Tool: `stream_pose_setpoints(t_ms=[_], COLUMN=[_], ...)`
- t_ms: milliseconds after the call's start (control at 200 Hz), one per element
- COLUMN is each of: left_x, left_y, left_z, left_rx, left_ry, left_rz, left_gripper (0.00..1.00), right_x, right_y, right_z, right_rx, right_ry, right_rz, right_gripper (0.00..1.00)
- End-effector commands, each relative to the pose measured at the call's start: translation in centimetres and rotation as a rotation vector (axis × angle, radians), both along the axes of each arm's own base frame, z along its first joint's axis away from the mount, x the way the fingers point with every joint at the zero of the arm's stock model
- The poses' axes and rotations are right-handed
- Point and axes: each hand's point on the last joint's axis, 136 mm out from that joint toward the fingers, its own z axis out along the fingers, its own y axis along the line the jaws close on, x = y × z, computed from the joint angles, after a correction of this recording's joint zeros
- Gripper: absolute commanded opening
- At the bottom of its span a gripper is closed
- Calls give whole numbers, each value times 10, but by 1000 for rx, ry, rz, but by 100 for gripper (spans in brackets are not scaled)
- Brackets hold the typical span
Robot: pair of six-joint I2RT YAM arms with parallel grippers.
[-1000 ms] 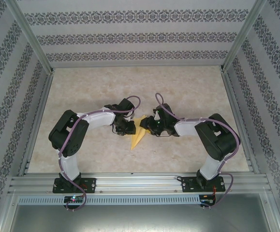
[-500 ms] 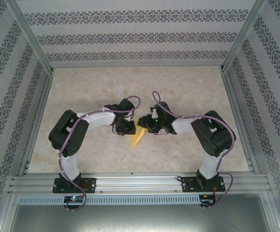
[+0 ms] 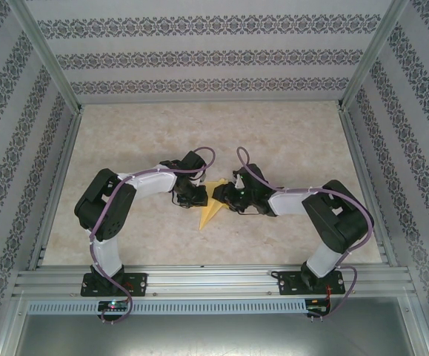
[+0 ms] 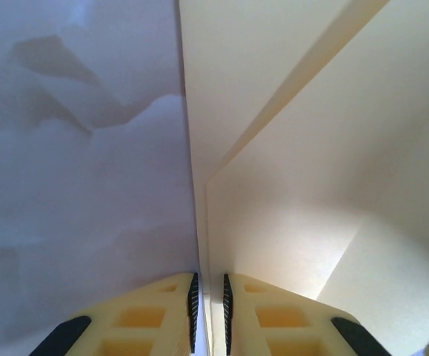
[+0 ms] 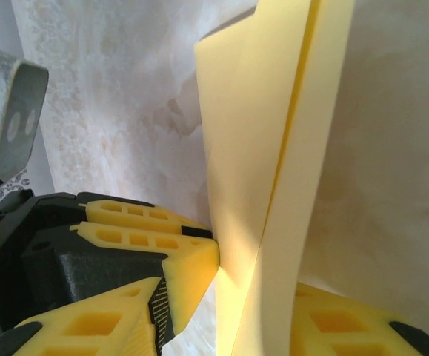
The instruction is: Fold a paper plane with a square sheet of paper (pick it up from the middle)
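Note:
The yellow sheet of paper is folded into a narrow pointed shape, tip toward the near edge, and held at the table's middle between both arms. My left gripper comes from the left and is shut on a folded edge; in the left wrist view the paper's edge runs between the nearly closed pads of the left gripper. My right gripper reaches in from the right. Its jaws stand apart around the upright folded layers, with a gap beside one pad. The left gripper's fingers press the paper's side.
The marbled table top is ringed by patterned walls and a metal frame. The aluminium rail carrying both arm bases runs along the near edge.
The right arm pushed in toward the left half a second ago, then drew back right; its elbow now sits farther right. The left arm and the paper have stayed put.

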Motion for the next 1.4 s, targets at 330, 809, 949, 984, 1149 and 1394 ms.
stream_pose_setpoints(t_ms=[330,809,949,984,1149,1394], left_x=[-2,5,10,11,11,-2], left_y=[1,9,34,42,81,145], left_z=[8,45,73,80,109,131], left_rx=[-11,-35,25,41,94,190], left_ry=[2,-119,-247,-285,-439,-585], left_rz=[12,62,138,162,283,528], left_gripper=[20,23,26,26,30,35], right_x=[23,27,24,24,15,13], right_y=[16,19,-1,-9,-65,-140], right_z=[-12,8,34,43,77,138], right_rx=[-18,-59,-212,-281,-734,-1372], right_ry=[-27,-85,-150,-175,-260,-388], right_rz=[8,95,137,150,222,143], right_gripper=[33,5,4,5,5,7])
